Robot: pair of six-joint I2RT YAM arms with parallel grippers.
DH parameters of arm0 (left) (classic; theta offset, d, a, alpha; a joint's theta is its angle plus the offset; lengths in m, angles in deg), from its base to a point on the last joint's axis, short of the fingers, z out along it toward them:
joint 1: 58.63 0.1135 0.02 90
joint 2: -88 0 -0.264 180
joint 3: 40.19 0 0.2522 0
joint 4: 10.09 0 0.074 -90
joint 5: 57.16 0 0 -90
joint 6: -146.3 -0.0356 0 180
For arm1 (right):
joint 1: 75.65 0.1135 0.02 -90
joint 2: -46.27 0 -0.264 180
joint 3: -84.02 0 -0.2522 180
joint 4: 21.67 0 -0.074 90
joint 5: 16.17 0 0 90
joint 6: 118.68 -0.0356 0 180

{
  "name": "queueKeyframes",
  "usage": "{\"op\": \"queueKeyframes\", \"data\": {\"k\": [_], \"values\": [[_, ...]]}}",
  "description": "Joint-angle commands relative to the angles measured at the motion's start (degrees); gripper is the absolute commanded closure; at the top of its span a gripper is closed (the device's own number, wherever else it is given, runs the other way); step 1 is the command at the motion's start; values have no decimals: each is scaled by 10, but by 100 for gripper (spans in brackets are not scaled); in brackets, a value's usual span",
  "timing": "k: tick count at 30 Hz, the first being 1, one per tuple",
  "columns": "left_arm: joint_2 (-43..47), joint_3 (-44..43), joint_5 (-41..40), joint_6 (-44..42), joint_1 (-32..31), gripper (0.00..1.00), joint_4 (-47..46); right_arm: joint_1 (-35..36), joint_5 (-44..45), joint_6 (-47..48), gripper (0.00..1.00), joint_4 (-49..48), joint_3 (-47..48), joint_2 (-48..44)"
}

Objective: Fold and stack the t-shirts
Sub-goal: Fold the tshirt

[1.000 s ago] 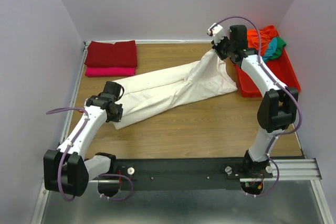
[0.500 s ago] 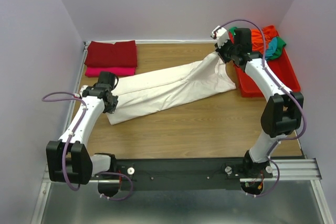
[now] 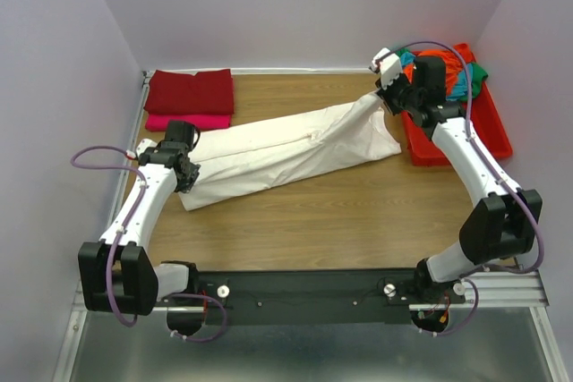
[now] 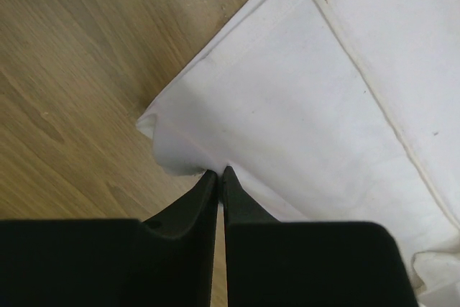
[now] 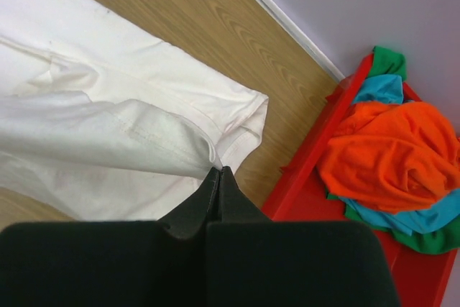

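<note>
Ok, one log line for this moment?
step: white shirt held stretched | left gripper: shut on white shirt | right gripper: shut on white shirt | stack: red shirt over pink shirt | tray: loose shirts waiting

The cream-white t-shirt (image 3: pixel 286 149) lies stretched diagonally; dark red shirt (image 3: pixel 190 91) folded atop pink shirt (image 3: pixel 188 122).

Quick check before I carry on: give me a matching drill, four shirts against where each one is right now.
Things:
1. cream-white t-shirt
2. dark red t-shirt
3. bright pink t-shirt
4. orange t-shirt

Places:
A. bunched in the red tray
B. spread out, pinched at opposite ends by the left tool and the right tool
C. folded, lying on top of another shirt, far left
D. folded, underneath another shirt

Pairs: 1-B, 2-C, 3-D, 4-A
</note>
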Motion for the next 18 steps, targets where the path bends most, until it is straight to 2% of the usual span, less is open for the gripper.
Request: {"op": "queueKeyframes", "data": {"k": [1, 13, 18], "values": [[18, 13, -29, -24, 6, 87, -3, -4, -1, -13, 99, -11, -38, -47], [51, 35, -4, -65, 6, 88, -18, -4, 11, -6, 99, 17, -189, -259], [55, 56, 16, -79, 6, 88, -29, -4, 24, -4, 99, 36, -231, -311]]}}
